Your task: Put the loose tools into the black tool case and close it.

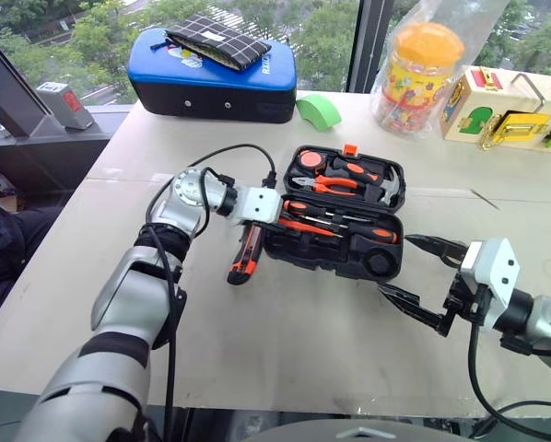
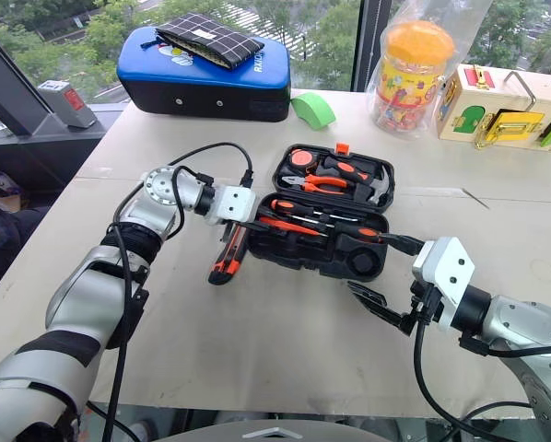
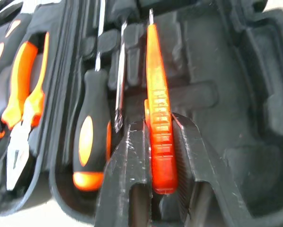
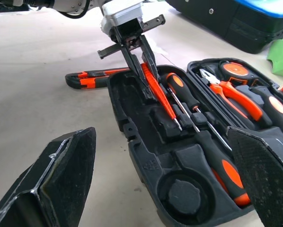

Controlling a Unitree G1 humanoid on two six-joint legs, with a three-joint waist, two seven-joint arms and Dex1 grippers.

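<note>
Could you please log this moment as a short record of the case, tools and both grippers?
case: black tool case open on the table
left gripper: fingers either side of the thin orange tester screwdriver, over the case's front half
in case: two long screwdrivers
outside case: utility knife on the table beside the case
right gripper: open, holding nothing, near the case

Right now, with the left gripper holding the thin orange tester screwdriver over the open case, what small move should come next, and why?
Probably open the left gripper fully and lift it away. Its fingers are on either side of the thin orange tester screwdriver, which already lies along a recess of the black tool case beside the two long screwdrivers. The utility knife is on the table outside the case, so it would likely be next.
</note>
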